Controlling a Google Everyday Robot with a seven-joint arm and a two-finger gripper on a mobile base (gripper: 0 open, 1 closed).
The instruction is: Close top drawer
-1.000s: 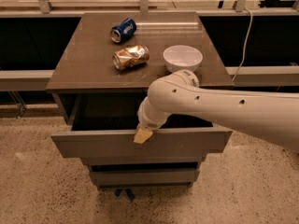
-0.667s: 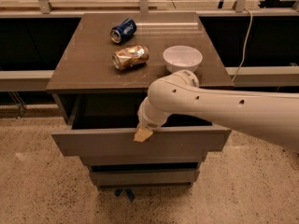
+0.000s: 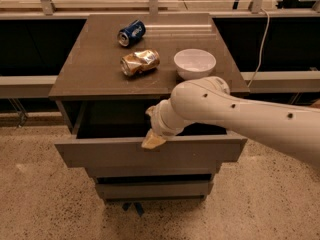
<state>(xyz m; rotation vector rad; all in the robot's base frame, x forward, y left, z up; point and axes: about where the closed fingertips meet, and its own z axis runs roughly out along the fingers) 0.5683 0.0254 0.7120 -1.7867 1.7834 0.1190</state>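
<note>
The top drawer (image 3: 150, 156) is standing open, its front panel just below the claw (image 3: 153, 140). The claw is sitting at the panel's upper edge, likely positioned for pushing inward; it is mostly open. Beyond the claw, the desk (image 3: 90, 79) is carrying a crushed can (image 3: 140, 62), a bowl (image 3: 195, 63) and a blue can (image 3: 131, 32).

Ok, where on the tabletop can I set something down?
Bare: the left side of the tabletop, beside the blue can and crushed can, and the back right corner behind the white bowl. Crowded: the middle, crushed can next to bowl. The claw is at the front edge of the top drawer, its arm over the front right edge.
</note>
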